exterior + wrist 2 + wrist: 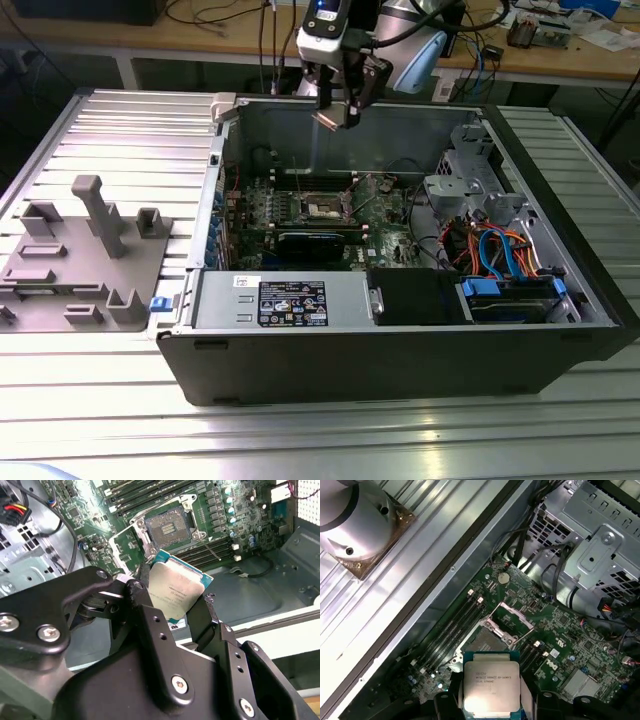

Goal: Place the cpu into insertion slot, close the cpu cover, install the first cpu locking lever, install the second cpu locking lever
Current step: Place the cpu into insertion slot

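Observation:
My gripper (338, 112) hangs above the back wall of the open computer case (400, 360), shut on the cpu (334, 119). In both wrist views the cpu (175, 587) (491, 682) is a flat square chip with a silver-grey top, pinched at two opposite edges by the black fingers (138, 594). The insertion slot (167, 528) (480, 642) (325, 207) lies bare on the green motherboard, well below the chip. The cpu cover (125, 547) (512, 620) stands swung open beside the slot. A thin locking lever (211, 549) sticks up loose beside the socket.
Memory slots (207, 555) flank the socket. A black card (318, 243) lies in front of it, then the power supply (285, 300). A drive cage (470, 190) and bundled cables (500, 250) fill the exterior view's right. A grey fixture (85, 255) sits on the table at the left.

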